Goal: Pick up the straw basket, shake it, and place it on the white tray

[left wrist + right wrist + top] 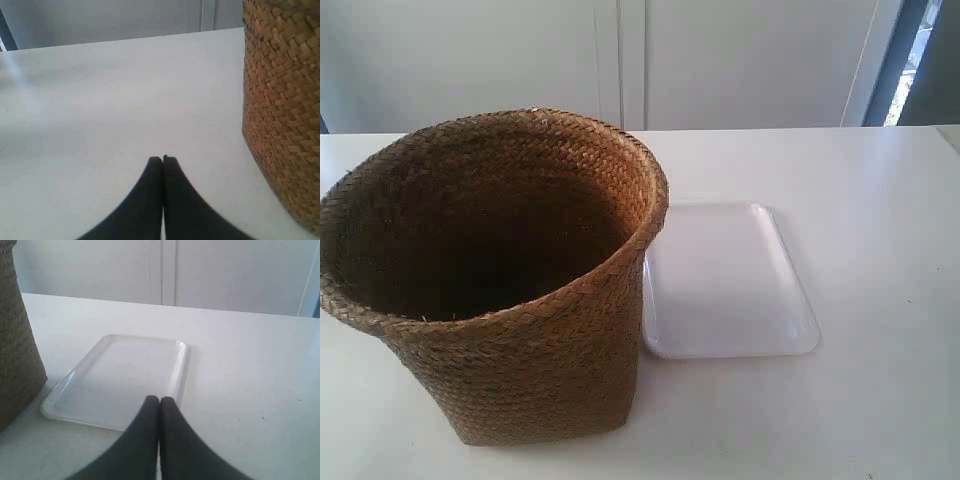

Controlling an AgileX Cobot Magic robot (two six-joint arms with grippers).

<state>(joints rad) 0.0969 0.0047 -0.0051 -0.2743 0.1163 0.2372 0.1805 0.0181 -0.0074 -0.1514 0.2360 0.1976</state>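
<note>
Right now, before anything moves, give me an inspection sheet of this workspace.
Surface: white table, bare apart from the job's things.
Job's things: straw basket upright on the table, beside the white tray, not on it; tray holds nothing.
Clutter: nothing seen.
End effectors: left end effector shut, empty, apart from the basket; right end effector shut, empty, facing the tray.
Cables: nothing seen.
Surroundings: pale wall panels behind the table.

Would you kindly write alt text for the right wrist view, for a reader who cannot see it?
The right hand, shut and empty, points toward the white tray on a white table. The straw basket stands beside the tray.
</note>
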